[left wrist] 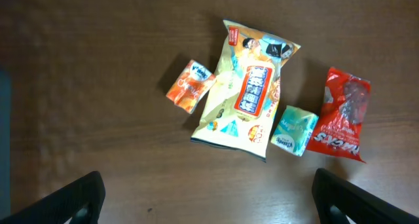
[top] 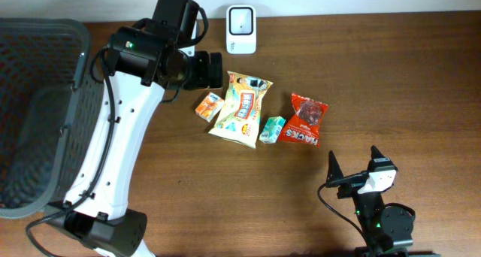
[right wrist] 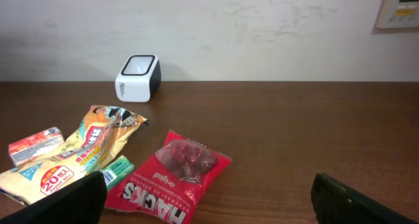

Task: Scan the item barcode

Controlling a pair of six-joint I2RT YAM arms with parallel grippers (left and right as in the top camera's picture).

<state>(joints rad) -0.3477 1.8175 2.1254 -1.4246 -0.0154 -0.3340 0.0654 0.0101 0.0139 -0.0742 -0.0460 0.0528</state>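
Observation:
The white barcode scanner (top: 240,20) stands at the table's back edge, also seen in the right wrist view as the scanner (right wrist: 137,69). In front of it lie an orange packet (top: 209,105), a yellow snack bag (top: 242,105), a green packet (top: 272,129) and a red Hacks bag (top: 307,119). My left gripper (top: 212,69) hovers open just behind the yellow bag (left wrist: 247,93), nothing between its fingers (left wrist: 78,198). My right gripper (top: 355,163) stands open near the front edge, in front and to the right of the red bag (right wrist: 173,181), holding nothing.
A dark mesh basket (top: 37,114) fills the table's left side. The white left arm reaches from the front left up toward the scanner. Bare brown wood (top: 406,77) lies to the right of the items.

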